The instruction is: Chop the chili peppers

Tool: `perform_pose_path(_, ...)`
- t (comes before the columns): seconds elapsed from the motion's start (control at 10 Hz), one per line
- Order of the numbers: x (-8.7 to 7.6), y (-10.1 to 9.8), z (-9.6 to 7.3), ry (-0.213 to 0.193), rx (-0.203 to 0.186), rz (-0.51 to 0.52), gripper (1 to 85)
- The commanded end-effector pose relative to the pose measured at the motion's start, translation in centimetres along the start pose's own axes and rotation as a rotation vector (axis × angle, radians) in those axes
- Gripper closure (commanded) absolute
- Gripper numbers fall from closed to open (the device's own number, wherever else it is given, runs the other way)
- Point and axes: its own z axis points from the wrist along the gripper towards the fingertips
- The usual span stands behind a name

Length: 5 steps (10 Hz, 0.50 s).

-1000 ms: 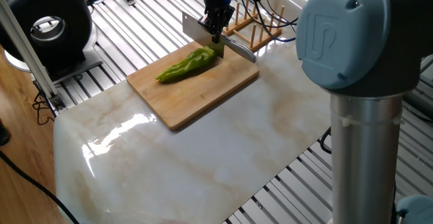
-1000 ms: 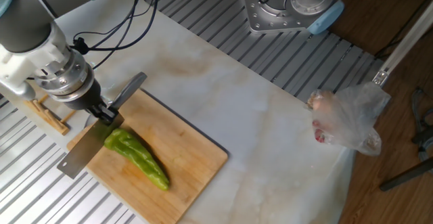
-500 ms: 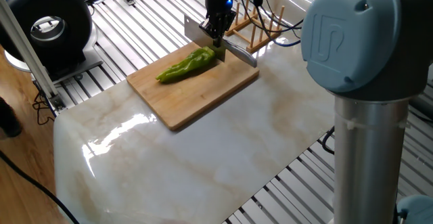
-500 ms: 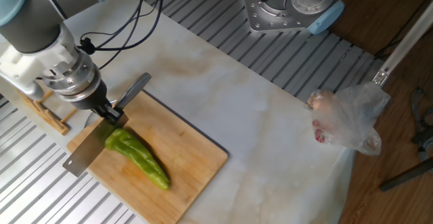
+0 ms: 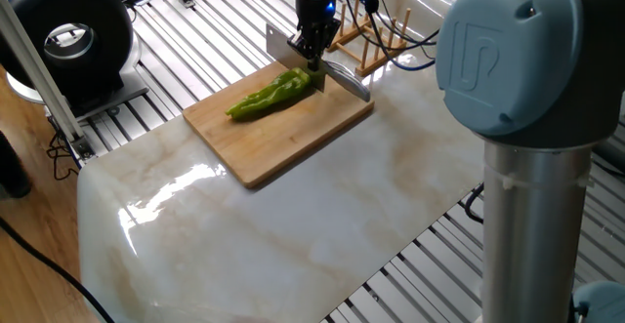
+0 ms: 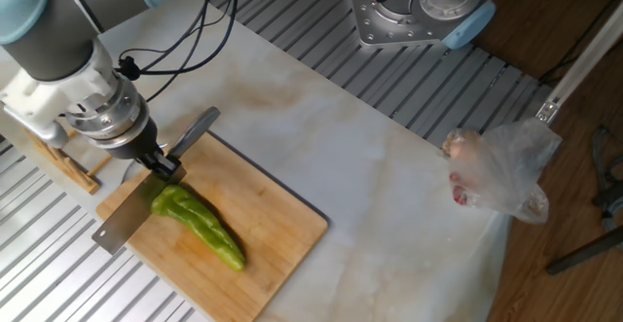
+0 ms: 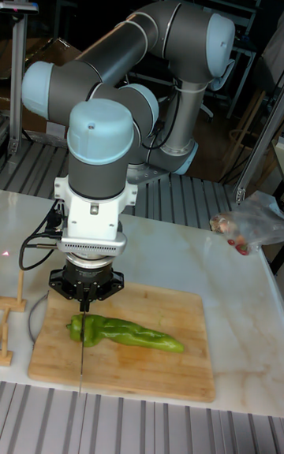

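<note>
Your pepper (image 5: 270, 94) (image 6: 195, 224) (image 7: 126, 333) lies whole on the board (image 5: 293, 133) (image 6: 263, 234) (image 7: 158, 367), running lengthwise, its thick stem end toward the rack (image 5: 371, 35) and its tapered tip pointing away from it. The knife (image 5: 337, 69) (image 6: 122, 227) (image 7: 81, 344) crosses the pepper at that stem end, blade edge down and square to the pepper's length. From the tall view the blade reads as a thin vertical line right at the stem; you can't tell from these angles whether the edge has gone into the flesh or only touches the skin.

The claw (image 5: 312, 48) (image 6: 164, 169) (image 7: 85, 302) hangs straight above the pepper's stem end, its fingers pinched together on the knife's spine, wrist pointing down at the board.

The board sits on the marble surface (image 5: 293, 235) (image 6: 389, 176) (image 7: 237, 312), near the edge closest to the rack. Well away from the board, at the opposite edge of the surface, lies a clear bag (image 6: 496, 171) (image 7: 248, 225) with something reddish inside.
</note>
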Motion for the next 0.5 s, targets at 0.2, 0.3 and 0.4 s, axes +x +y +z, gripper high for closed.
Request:
perform_pose_path(0.2, -0.4, -0.2, -1.0, 0.000, -0.024, 0.000, 84.3)
perform_pose_path(0.3, -1.0, 0.0, -0.5, -0.005, -0.010, 0.008, 84.3)
perform_pose_path(0.4, -1.6, 0.5, 0.0, -0.013, -0.005, 0.019, 84.3)
